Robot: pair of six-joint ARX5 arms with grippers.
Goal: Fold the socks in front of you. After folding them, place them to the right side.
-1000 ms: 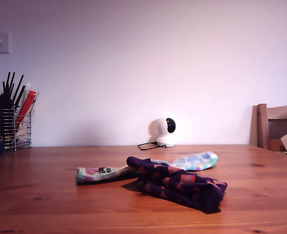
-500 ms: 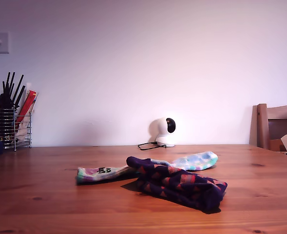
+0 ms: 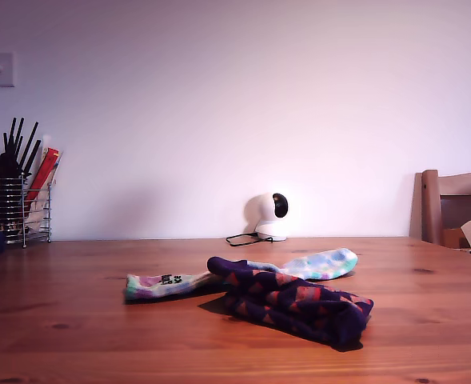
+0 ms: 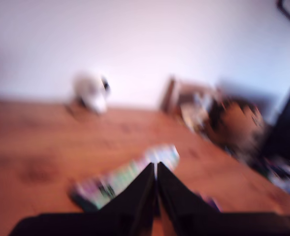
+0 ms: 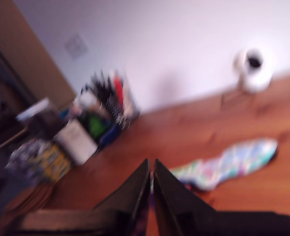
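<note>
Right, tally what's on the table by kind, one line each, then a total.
Socks: 2, navy sock lying over the pastel sock
Wire caddy: 1
White camera: 1
Total: 4

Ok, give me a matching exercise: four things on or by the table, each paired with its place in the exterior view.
1. dark patterned sock
2. pastel sock
3. wire holder
4. wooden chair

A. at that view's right edge
B. far left of that view
C. nearest the camera, on top
D. partly under the other sock

Pairs: 1-C, 2-D, 3-B, 4-A
</note>
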